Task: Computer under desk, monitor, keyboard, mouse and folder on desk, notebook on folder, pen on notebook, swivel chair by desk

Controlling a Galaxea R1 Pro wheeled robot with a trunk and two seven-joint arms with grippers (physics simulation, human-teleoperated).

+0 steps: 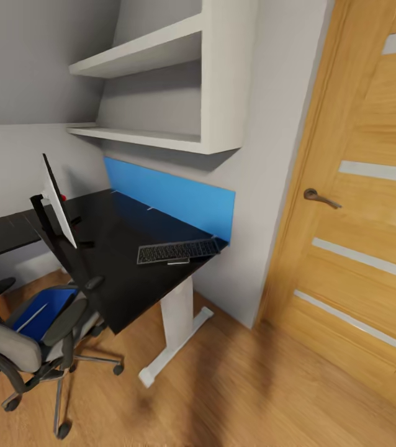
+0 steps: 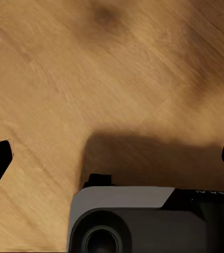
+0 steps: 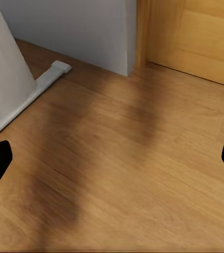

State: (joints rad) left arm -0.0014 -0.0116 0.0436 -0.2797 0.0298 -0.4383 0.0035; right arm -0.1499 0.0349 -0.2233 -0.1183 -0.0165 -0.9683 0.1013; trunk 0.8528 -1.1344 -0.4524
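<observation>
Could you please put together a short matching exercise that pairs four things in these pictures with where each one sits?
Things:
1. keyboard
2. folder
3. monitor
4. door handle

Places:
A. on the seat of the swivel chair
B. standing on the desk, at its left part, seen edge-on
C. on the wooden door, right of the desk
D. flat on the desk, near the blue back panel

Pairs: 1-D, 2-A, 3-B, 4-C
</observation>
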